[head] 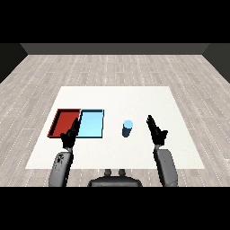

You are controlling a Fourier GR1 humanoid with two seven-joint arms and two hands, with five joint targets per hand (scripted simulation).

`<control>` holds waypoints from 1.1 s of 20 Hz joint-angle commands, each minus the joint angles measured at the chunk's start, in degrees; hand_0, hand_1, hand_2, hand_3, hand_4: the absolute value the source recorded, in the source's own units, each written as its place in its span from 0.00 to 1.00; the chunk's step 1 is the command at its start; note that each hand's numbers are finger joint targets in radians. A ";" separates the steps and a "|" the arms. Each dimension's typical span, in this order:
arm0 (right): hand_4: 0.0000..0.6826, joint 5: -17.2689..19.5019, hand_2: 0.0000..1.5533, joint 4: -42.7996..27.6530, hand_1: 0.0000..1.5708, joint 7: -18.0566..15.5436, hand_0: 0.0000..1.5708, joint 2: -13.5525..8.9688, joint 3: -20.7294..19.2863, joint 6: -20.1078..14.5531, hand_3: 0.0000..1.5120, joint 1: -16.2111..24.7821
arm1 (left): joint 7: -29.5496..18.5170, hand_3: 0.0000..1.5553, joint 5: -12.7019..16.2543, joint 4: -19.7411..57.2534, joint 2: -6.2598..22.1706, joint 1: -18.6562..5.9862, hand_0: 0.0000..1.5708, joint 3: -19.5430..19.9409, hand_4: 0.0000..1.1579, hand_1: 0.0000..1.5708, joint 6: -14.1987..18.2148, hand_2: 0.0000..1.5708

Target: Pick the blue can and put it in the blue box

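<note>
Head view looks down, forward across table (148, 96).

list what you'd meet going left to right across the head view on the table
red tray → left hand → light blue tray → blue can → right hand

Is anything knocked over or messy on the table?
No, nothing stands out. The blue can stands upright on the white table, right of the light blue tray. The red tray lies neatly beside it. Both trays hold nothing.
</note>
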 commanded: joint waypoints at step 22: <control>0.00 -9.49 0.00 8.71 0.00 -18.39 0.00 -1.69 -7.01 9.55 0.00 -7.07 | -26.62 0.00 8.15 -1.21 -4.07 2.17 0.00 3.96 0.00 0.00 -7.61 0.00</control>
